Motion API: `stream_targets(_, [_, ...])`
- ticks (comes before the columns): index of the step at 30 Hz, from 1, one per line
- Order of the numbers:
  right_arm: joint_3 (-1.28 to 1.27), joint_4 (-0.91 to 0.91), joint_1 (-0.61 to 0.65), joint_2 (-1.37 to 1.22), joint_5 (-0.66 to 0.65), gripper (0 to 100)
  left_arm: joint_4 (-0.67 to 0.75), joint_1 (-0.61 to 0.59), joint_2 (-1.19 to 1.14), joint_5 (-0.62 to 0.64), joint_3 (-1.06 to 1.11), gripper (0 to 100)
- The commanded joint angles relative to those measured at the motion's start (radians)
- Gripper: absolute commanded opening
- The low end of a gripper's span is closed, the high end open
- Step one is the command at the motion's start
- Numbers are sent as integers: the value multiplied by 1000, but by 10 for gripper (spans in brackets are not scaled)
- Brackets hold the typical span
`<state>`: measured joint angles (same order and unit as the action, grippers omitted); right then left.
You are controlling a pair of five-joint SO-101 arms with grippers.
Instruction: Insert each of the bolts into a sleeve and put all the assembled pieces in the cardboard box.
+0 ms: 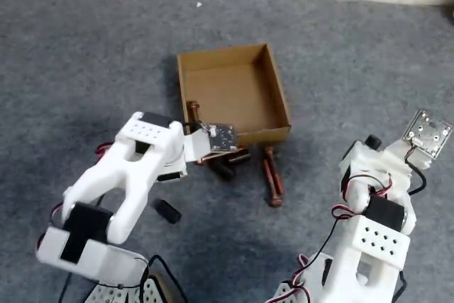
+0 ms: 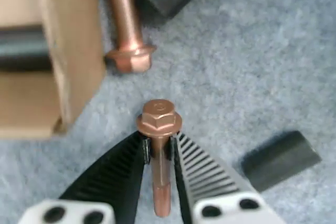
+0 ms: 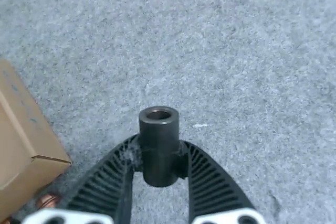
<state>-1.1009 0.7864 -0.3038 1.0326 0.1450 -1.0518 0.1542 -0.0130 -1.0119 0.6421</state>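
Left wrist view: my left gripper (image 2: 159, 142) is clamped on a bolt (image 2: 159, 121), head outward, near the cardboard box (image 2: 68, 51). A second bolt (image 2: 126, 30) is cut off by the frame. Right wrist view: my right gripper (image 3: 159, 150) pinches a sleeve (image 3: 158, 140), bore showing. High view: both grips are hidden; the dark bit (image 1: 373, 142) is possibly that sleeve.
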Motion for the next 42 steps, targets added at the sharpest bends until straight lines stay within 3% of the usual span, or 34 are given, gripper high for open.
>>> stream_targets(1, [18, 15, -10, 30, 2, 6, 17, 5, 173, 17, 53, 6])
stream_targets(14, [19, 85, 28, 102, 11, 6, 25, 10, 713, 660, 222, 6])
stream_targets(19, [8, 127, 140, 355, 63, 6, 77, 4, 872, 865, 245, 6])
stream_targets(25, [-185, 42, 305, 581, -5, 6, 218, 15, 1049, 1105, 338, 5])
stream_targets(34, [-286, -4, 484, 707, -26, 6, 404, 65, 1419, 1323, 532, 5])
stream_targets(42, [-357, -31, 690, 714, -26, 6, 583, 196, 1692, 1392, 707, 5])
